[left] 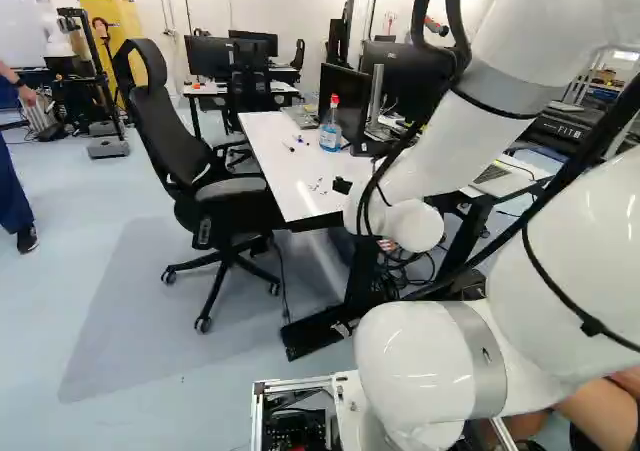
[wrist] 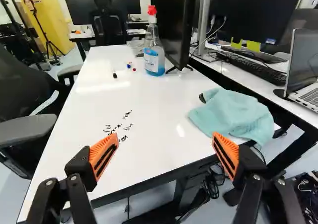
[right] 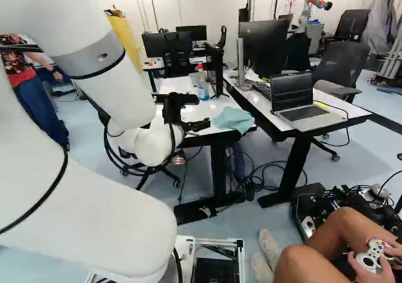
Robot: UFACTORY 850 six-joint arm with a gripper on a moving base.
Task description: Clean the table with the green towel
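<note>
Possibly a drop ahead: end effector open, green towel bunched partly past the near edge of the desk, so a low nudge could tip it off.

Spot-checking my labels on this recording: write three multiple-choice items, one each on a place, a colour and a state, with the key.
1. Where does the pale green cloth towel lie?
A) on a chair seat
B) on the white tabletop
C) on the laptop

2. What colour is the head of the clear plastic spray bottle?
A) green
B) black
C) red

3. How does the black gripper stand?
A) open
B) shut on the towel
C) shut, empty

1 B: it lies bunched at the tabletop's edge.
2 C: the head shows plain red.
3 A: its orange pads stand wide apart.
</note>
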